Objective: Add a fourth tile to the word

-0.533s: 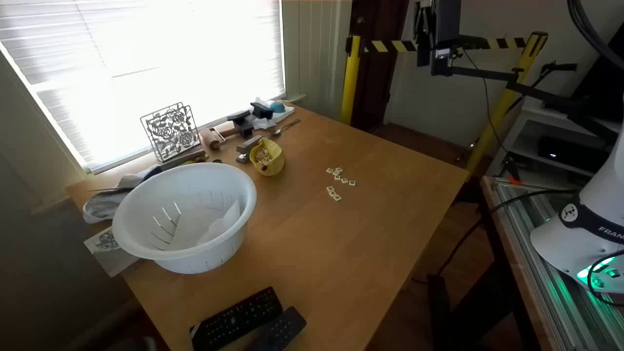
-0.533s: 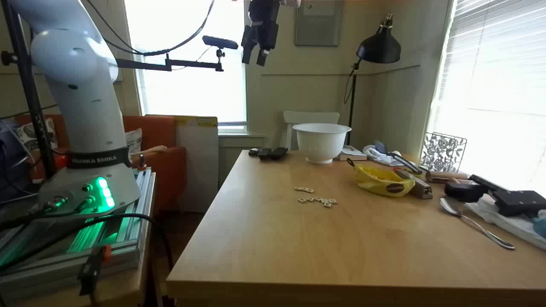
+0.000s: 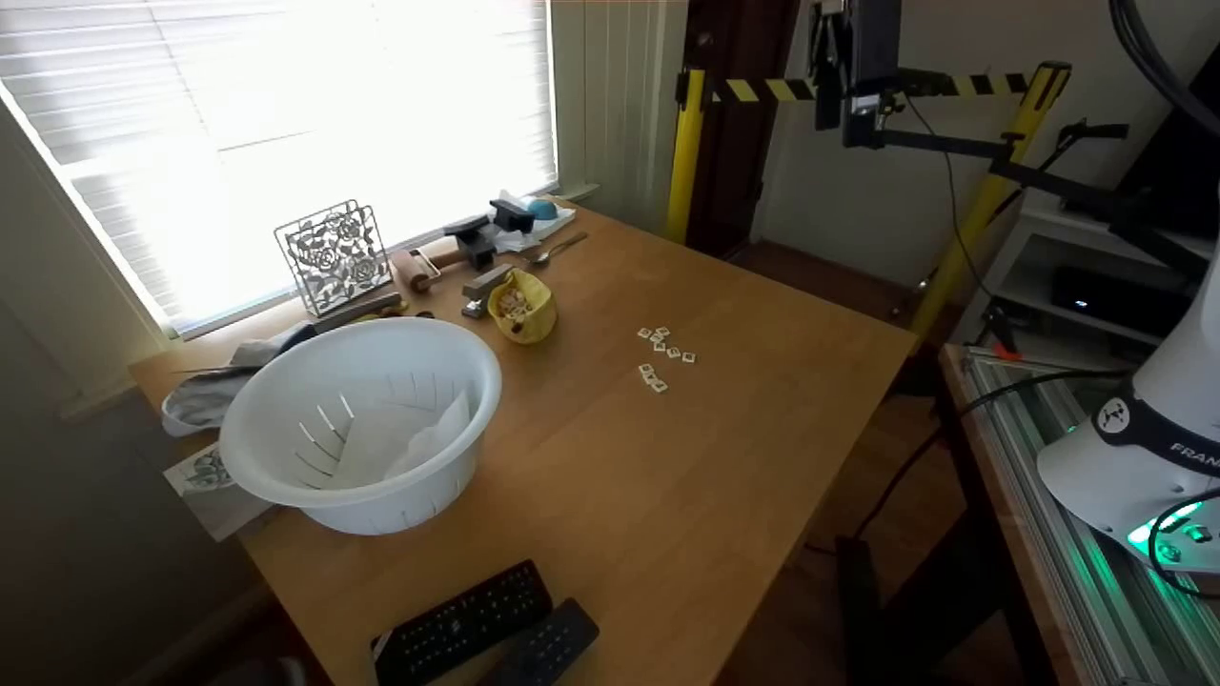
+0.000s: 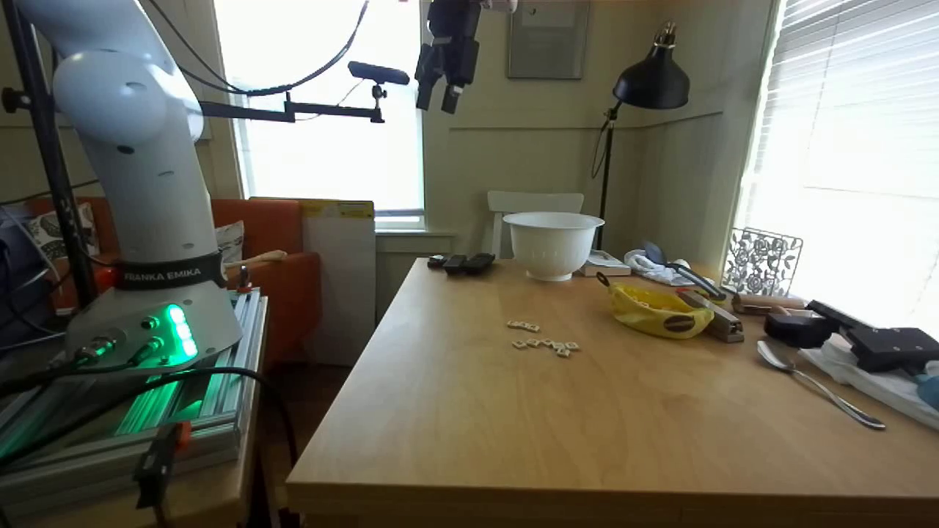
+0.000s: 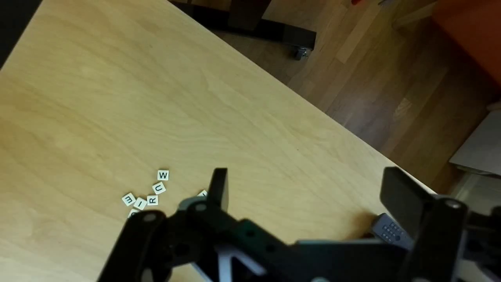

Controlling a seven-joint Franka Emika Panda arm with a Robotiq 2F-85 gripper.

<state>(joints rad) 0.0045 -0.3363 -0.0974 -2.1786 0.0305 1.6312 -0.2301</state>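
Note:
The word is a short row of three whitish letter tiles on the table, also seen in an exterior view. In the wrist view only the corner of one of its tiles shows beside my left finger; the rest is hidden. A loose cluster of several letter tiles lies near it, also in an exterior view. In the wrist view W, U, R and I are readable. My gripper is wide open and empty, high above the table.
A white bowl and black remotes stand on the table. A yellow banana-shaped pouch holds more tiles. A stapler-like metal object, a spoon and a metal rose rack lie along the window side.

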